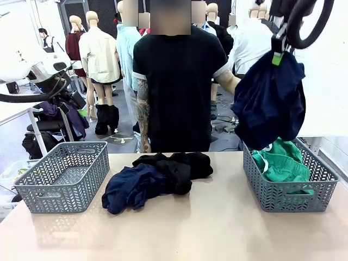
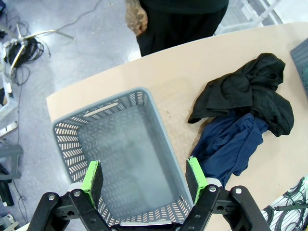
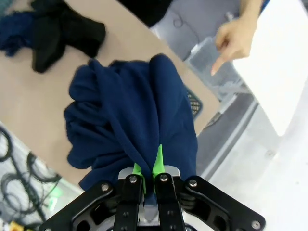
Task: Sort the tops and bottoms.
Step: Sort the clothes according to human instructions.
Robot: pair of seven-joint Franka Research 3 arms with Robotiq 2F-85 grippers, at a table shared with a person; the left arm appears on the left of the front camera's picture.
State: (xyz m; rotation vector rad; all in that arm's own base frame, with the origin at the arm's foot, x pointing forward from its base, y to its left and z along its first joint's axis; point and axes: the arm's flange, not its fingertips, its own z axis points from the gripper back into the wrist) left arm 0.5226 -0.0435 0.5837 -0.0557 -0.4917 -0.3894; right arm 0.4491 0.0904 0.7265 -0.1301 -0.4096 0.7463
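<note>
Jaws wide and holding nothing, the left gripper [image 2: 143, 164] hangs over a grey basket [image 2: 67, 139]. To its right, dark clothes [image 1: 157, 175] lie heaped. The right gripper [image 3: 148, 166] is clamped on a navy garment [image 3: 130, 110]; beneath it the green bottoms [image 1: 280, 164] lie in a second basket [image 1: 288, 200].

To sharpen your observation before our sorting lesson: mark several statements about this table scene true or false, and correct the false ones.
1. The right pincer is shut on a hanging navy garment. True.
2. The green trousers lie in the left basket. False: they lie in the right basket.
3. The left pincer is open above the left basket. True.
4. The pile between the baskets is red and white. False: it is a black garment and a navy cloth.
</note>
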